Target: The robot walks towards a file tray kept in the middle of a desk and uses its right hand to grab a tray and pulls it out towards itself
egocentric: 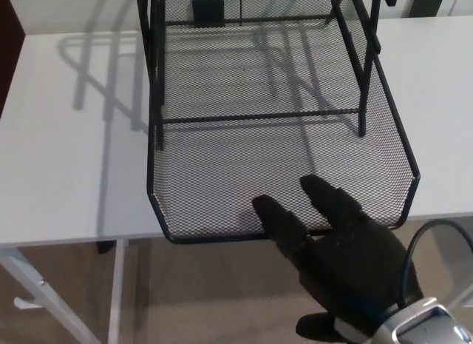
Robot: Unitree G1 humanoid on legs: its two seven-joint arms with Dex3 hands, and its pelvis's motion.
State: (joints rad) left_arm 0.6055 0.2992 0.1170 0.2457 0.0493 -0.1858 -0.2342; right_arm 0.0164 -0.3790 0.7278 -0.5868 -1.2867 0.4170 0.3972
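Reaching over the near rim of the tray (277,166), the two thick black fingers (329,198) of the right hand (347,259) lie spread in a narrow V, their tips resting on or just above the mesh floor inside the front edge. Whether they actually press on the wire or hook the rim cannot be told, since the palm covers the spot where hand and rim meet. The thumb (316,328) juts out toward the robot's left below the palm, apart from the tray and closed on nothing visible. Behind the palm a silver wrist housing (421,328) shows at the lower edge of the picture, with a dark cable (415,244) arching up beside it, just right of the tray's near right corner.

The tray is a black wire-mesh drawer, and its front end juts past the near edge of the white desk (66,152), hanging over the floor (207,299). Its rear part sits within the black upright frame of the file rack (157,70), whose posts stand on either side of the tray and whose crossbar passes over the mesh floor. White desk legs (114,292) show below the desk, left of the tray.
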